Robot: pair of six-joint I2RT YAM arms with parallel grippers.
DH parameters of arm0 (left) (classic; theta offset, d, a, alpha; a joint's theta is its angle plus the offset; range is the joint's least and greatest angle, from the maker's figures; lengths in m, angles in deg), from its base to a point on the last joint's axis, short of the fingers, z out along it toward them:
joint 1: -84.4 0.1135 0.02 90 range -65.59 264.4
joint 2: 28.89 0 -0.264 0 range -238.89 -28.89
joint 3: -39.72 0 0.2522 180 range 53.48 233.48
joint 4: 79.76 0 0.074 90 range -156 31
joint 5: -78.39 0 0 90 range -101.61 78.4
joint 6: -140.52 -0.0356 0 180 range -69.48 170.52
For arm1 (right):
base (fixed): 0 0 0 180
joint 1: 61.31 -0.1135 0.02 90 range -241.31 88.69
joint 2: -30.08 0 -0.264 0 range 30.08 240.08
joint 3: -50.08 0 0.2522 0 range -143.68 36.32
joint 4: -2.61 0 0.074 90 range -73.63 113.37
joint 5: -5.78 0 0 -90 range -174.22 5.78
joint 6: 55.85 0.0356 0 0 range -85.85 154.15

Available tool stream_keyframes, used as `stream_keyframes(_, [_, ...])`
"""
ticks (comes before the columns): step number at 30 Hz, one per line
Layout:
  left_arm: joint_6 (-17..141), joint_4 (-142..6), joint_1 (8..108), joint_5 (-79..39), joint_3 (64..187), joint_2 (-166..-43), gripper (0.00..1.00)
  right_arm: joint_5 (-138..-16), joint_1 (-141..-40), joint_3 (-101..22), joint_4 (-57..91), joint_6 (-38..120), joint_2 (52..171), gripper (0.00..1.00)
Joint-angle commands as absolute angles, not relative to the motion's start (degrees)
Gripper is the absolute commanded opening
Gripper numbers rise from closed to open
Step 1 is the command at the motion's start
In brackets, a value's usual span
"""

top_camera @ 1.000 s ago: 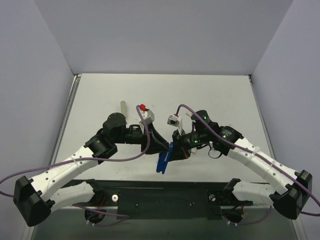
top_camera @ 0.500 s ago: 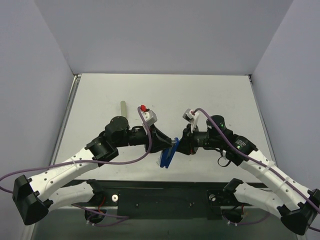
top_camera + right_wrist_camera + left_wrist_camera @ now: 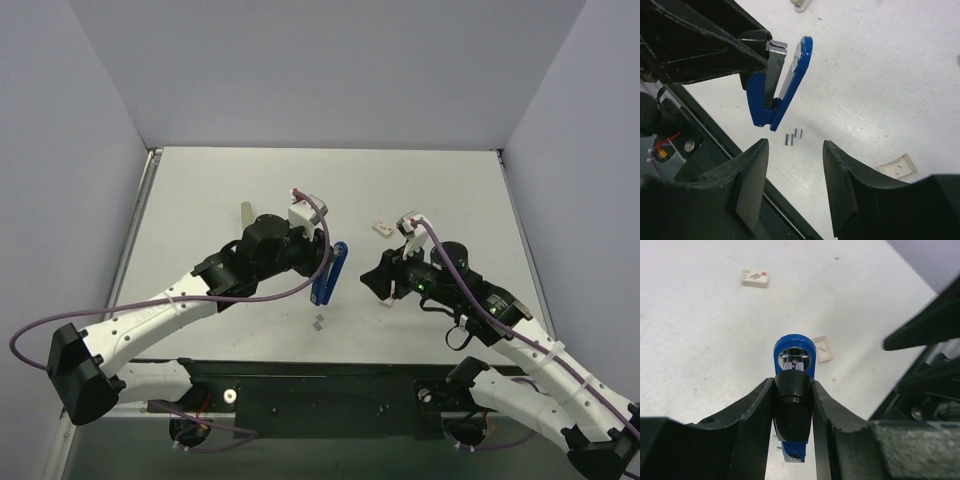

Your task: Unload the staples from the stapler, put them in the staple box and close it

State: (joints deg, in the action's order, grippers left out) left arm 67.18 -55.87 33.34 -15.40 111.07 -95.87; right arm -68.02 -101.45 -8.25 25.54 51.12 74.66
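Note:
My left gripper (image 3: 320,262) is shut on the blue stapler (image 3: 331,272) and holds it above the table, front of centre. In the left wrist view the stapler's dark end (image 3: 793,407) sits clamped between the fingers (image 3: 755,415), with the blue tip (image 3: 795,346) pointing away. From the right wrist the stapler (image 3: 785,82) hangs hinged open, its metal rail showing. Two short strips of staples (image 3: 794,136) lie on the table just under it, small grey bits (image 3: 319,322) from above. My right gripper (image 3: 795,145) stands open and empty, right of the stapler (image 3: 376,280).
A pale short bar (image 3: 247,215) lies at the back left. A small beige box (image 3: 382,228) sits behind the right gripper. A beige scrap (image 3: 897,166) lies right of the staples. The dark base rail (image 3: 320,385) runs along the near edge.
The right gripper let go of the stapler, opened and drew back to the right. The left arm carried the stapler back and slightly down. Staples now lie on the table below it.

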Motion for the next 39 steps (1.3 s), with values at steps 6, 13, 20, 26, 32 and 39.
stream_keyframes(6, [67.57,-56.68,42.82,-3.34,119.92,-105.25,0.0,-81.67,-101.21,-5.52,22.71,58.49,77.63,0.47])
stream_keyframes(13, [65.2,-56.07,47.75,0.78,125.72,-116.58,0.0,-76.67,-101.57,-2.26,16.9,59.9,79.38,0.48])
stream_keyframes(20, [64.06,-51.06,51.79,4.92,136.18,-130.29,0.0,-75.52,-102.88,-0.77,14.0,59.9,81.15,0.47])
stream_keyframes(26, [64.14,-47.01,55.57,5.09,145.84,-139.8,0.0,-76.22,-103.24,-0.33,14.26,59.55,81.06,0.48])
stream_keyframes(32, [64.31,-45.08,59.7,3.95,153.75,-147.53,0.0,-76.4,-103.5,0.02,14.35,59.46,81.32,0.48])
stream_keyframes(39, [65.64,-43.14,63.13,2.98,161.75,-154.91,0.0,-77.89,-103.5,-0.06,14.7,58.85,81.67,0.49])
